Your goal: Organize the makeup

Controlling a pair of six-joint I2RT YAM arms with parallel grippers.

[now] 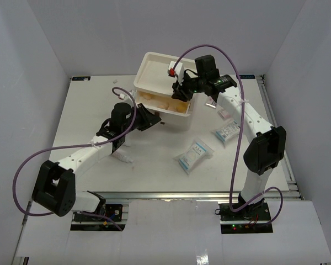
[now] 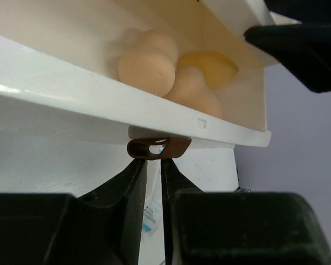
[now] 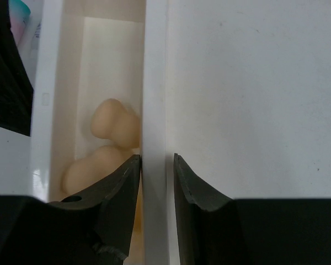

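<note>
The cream three-drawer box (image 1: 154, 69) stands at the back middle with its top drawer (image 1: 164, 105) pulled out. Three tan egg-shaped sponges (image 1: 159, 101) lie in that drawer; they show in the left wrist view (image 2: 148, 69) and the right wrist view (image 3: 115, 122). My left gripper (image 1: 149, 118) is shut on the drawer's brown handle tab (image 2: 158, 148). My right gripper (image 1: 182, 91) straddles the box's front rim (image 3: 154, 110), jaws closed on it. Two blue-and-white packets (image 1: 194, 154) (image 1: 227, 131) lie on the table at the right.
A white tube (image 1: 124, 158) lies under my left forearm. Small pink-white sachets (image 1: 225, 115) (image 1: 211, 102) lie right of the box, under my right arm. A packet (image 2: 150, 214) shows between my left fingers, below them. Grey walls enclose the table.
</note>
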